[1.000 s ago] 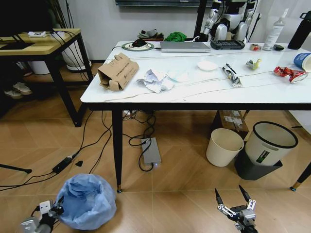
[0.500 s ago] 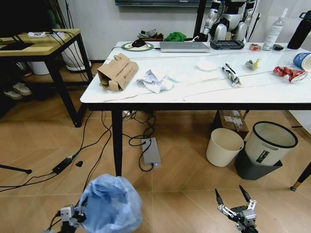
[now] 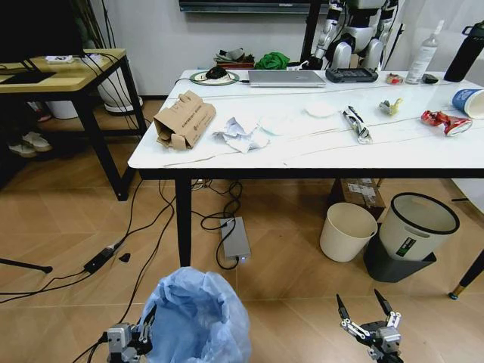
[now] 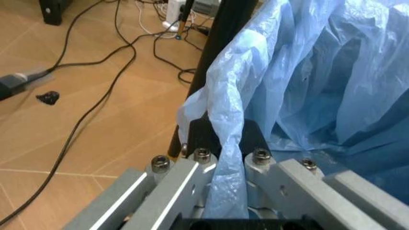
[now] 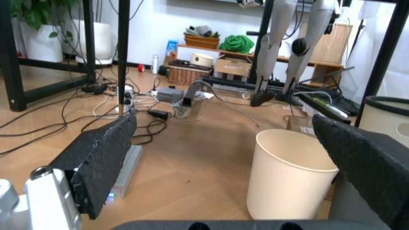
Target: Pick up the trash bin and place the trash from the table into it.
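Left gripper clenching the bag-lined trash bin near the floor.

The bin is sitting at the head view's 6 o'clock, its blue bag pinched between the left fingers. The right gripper is hanging spread wide at 5 o'clock. Cardboard and crumpled paper are lying on the table at 12 o'clock.

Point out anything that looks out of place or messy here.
Litter is strewn across the table: torn cardboard, crumpled paper, a red wrapper. The trash bin is off the floor, its bag pinched in the left tool.
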{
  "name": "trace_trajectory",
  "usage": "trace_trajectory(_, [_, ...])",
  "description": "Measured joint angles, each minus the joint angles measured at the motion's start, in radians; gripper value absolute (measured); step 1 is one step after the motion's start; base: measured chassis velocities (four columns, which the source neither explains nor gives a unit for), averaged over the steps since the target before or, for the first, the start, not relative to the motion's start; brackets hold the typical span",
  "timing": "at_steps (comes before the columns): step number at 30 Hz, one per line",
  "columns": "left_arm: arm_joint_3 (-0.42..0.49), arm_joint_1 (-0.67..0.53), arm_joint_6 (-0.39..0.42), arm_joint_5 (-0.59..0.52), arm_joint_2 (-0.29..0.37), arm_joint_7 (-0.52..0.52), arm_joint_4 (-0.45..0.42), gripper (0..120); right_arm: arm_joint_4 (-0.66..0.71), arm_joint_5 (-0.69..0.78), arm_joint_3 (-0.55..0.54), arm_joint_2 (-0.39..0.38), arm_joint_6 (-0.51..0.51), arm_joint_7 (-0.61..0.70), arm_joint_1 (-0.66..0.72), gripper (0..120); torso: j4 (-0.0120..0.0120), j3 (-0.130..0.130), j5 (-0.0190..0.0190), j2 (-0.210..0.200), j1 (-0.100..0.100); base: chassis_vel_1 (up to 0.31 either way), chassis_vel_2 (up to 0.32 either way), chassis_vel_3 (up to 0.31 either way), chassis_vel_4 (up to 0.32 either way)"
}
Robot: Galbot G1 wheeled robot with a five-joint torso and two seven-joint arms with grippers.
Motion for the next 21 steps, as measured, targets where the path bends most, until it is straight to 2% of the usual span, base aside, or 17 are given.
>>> trace_trajectory(21, [0.017, 0.008, -0.035, 0.037, -0.046, 0.022, 0.013, 0, 0.03, 0.029, -0.019, 0.0, -0.028, -0.009, -0.006, 100, 0.0, 0.056, 0.0, 0.085, 0.029, 0.0, 0.0, 0.0, 0.0])
